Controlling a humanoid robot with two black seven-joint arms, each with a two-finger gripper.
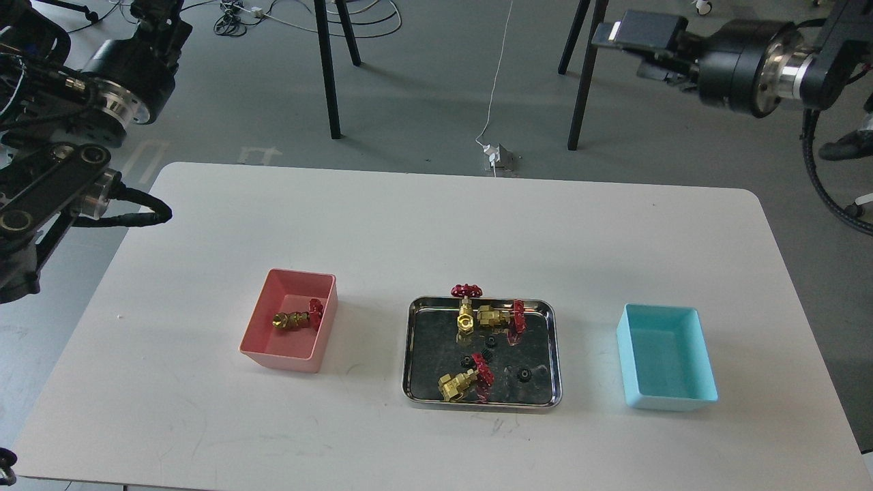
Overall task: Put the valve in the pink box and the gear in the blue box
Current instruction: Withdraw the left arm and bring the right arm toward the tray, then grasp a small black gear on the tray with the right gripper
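Three brass-gold, red-handled valves (466,315) and tiny black gears (523,374) lie in the shiny steel tray (551,354) mid-tabletop, well below both raised pincers, whose states I cannot tell; right pincer (617,34) nearer the cyan-blue plastic box (706,354).

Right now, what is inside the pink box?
One valve lies inside the pink box, its red handwheel toward the right wall. No gear shows there. The near wall hides part of the floor.
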